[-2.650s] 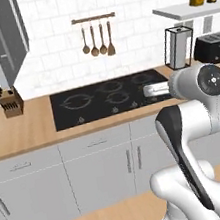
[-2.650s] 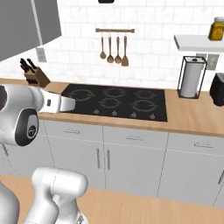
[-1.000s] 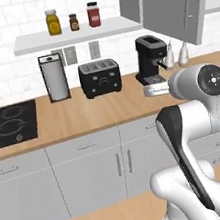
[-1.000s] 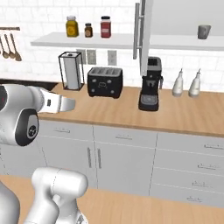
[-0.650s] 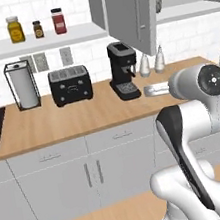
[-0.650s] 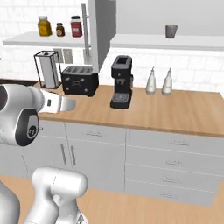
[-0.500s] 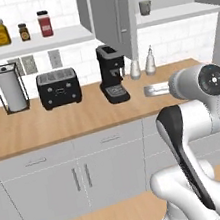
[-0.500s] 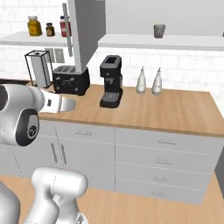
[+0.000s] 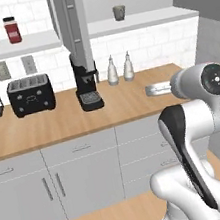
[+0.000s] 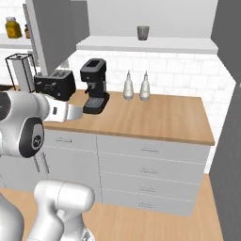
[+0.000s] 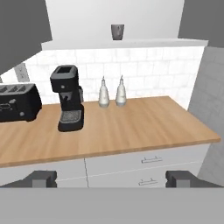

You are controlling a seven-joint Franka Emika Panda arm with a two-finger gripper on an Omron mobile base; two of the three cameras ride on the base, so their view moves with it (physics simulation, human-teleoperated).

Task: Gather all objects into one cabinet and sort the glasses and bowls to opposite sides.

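Along the desk in the left base view: one toaster, one coffee machine, two white bottles, three jars and one grey cup on shelves. The hob seen earlier has gone as the base drove right.

Right base view: same machine, bottles and cup; an open cabinet door hangs above the toaster.

Hand view: claw spread wide, pinching nothing. Mug, blue vessel and bowl cannot be located.
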